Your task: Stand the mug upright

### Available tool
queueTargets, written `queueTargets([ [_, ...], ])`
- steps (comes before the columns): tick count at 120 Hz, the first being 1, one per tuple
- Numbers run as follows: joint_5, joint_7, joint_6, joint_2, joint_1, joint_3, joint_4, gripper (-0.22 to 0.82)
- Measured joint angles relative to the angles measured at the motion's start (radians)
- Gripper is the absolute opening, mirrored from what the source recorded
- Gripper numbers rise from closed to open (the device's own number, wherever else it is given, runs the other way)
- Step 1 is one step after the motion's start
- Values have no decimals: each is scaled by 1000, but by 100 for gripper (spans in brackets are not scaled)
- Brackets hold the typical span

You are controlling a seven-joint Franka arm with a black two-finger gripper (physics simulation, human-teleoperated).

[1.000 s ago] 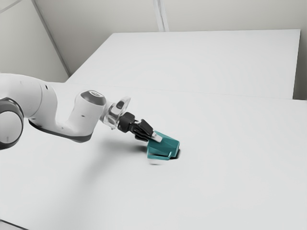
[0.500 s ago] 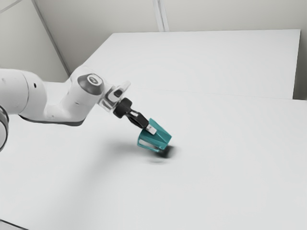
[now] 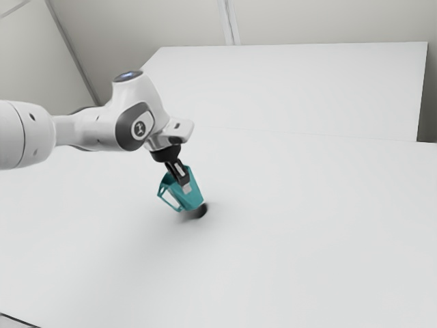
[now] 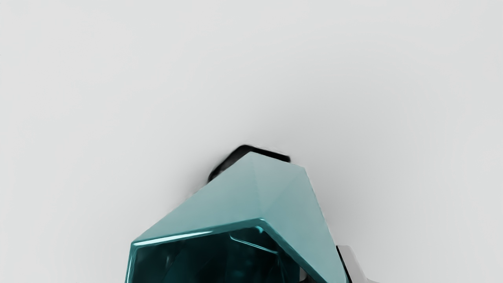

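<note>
Over the plain white desk (image 3: 307, 232), the teal faceted mug (image 3: 193, 199) leans, mouth upward, one wall pinched between the nearly closed fingers of my black two-finger gripper (image 3: 186, 186), presumably so that turning can level its base.

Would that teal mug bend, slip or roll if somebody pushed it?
The mug probably won't bend: its walls look crisp and rigid. Its glossy rim suggests it may be slippery. Flat, angled sides should keep it from rolling easily.
</note>
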Motion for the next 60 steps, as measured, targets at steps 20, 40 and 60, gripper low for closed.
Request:
queueTargets([
  [20, 37, -100, 39, -20, 1, -16, -44, -18],
  [40, 47, -181, 59, -65, 0, -32, -97, -18],
  [60, 55, -244, 66, -69, -15, -38, -126, -18],
])
